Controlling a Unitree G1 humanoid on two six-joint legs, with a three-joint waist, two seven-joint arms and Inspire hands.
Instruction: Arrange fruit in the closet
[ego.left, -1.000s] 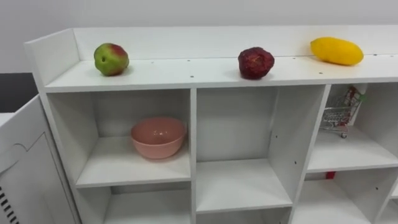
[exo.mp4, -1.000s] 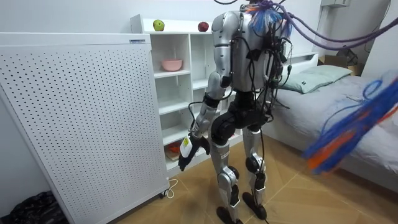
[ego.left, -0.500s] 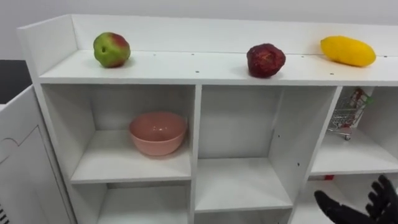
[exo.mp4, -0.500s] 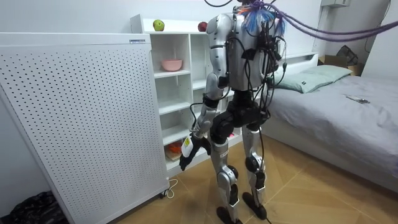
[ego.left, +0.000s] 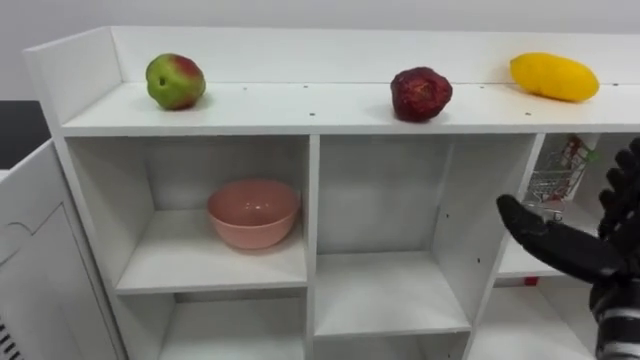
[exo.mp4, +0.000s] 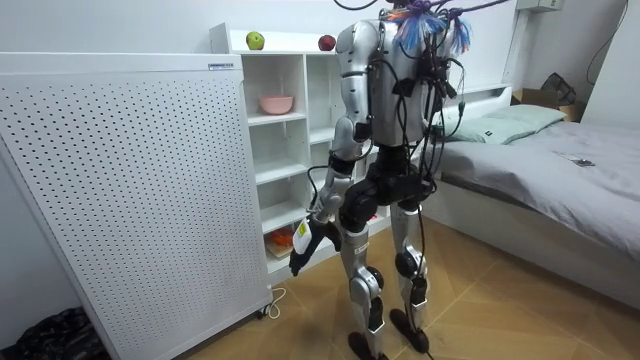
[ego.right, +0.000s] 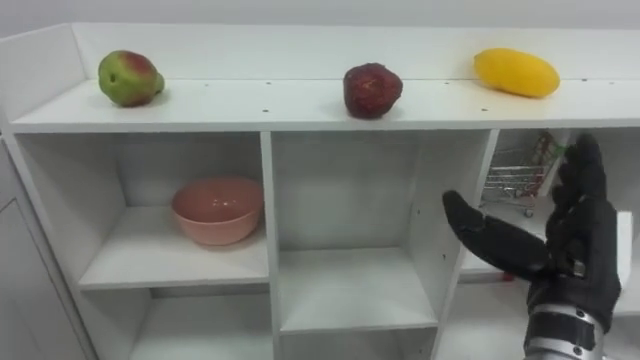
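Right hand (ego.right: 575, 250) up, fingers (ego.right: 584, 165) straight and spread, thumb out; left hand (exo.mp4: 303, 246) low beside the thigh.

White shelf unit (ego.left: 310, 112), open compartments in rows. Top board carries three fruits, well apart: green-red apple (ego.left: 175, 81) at left end, dark red fruit (ego.left: 420, 95) near middle, yellow fruit (ego.left: 554, 77) lying lengthwise toward right. Upper left compartment: pink bowl (ego.left: 253, 213), upright on shelf. Upper right compartment: small wire cart (ego.left: 556, 180).

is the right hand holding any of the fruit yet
No, the right hand is open and empty, while the green apple, dark red fruit and yellow fruit all lie on the top shelf.
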